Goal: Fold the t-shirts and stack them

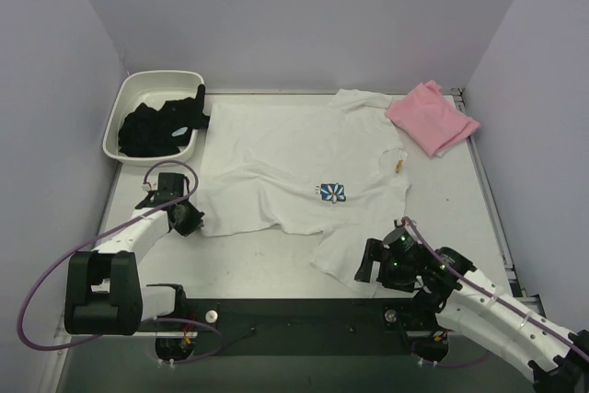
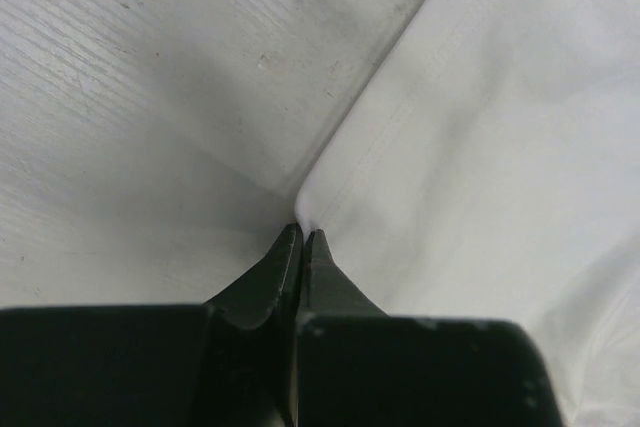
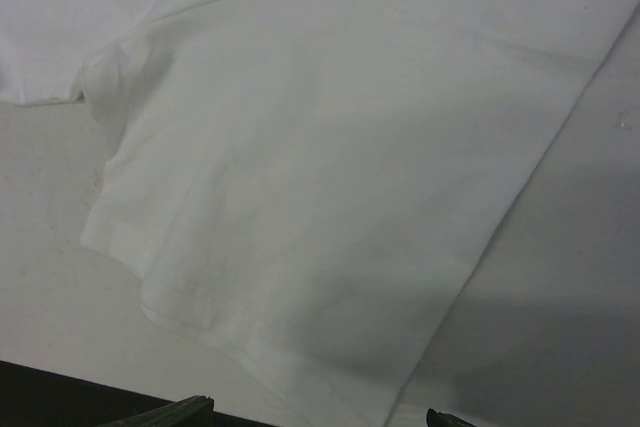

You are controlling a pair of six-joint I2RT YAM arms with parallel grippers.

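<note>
White tee (image 1: 276,149) corner in left gripper (image 2: 303,235): wrist-cam only.

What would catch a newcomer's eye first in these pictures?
A white cotton t-shirt with a blue daisy print lies spread across the middle of the table, a folded pink t-shirt at the far right corner. The left gripper is shut on the white shirt's near left corner; the right gripper hangs open at the near sleeve. A white plastic tub holding dark clothes sits far left.
</note>
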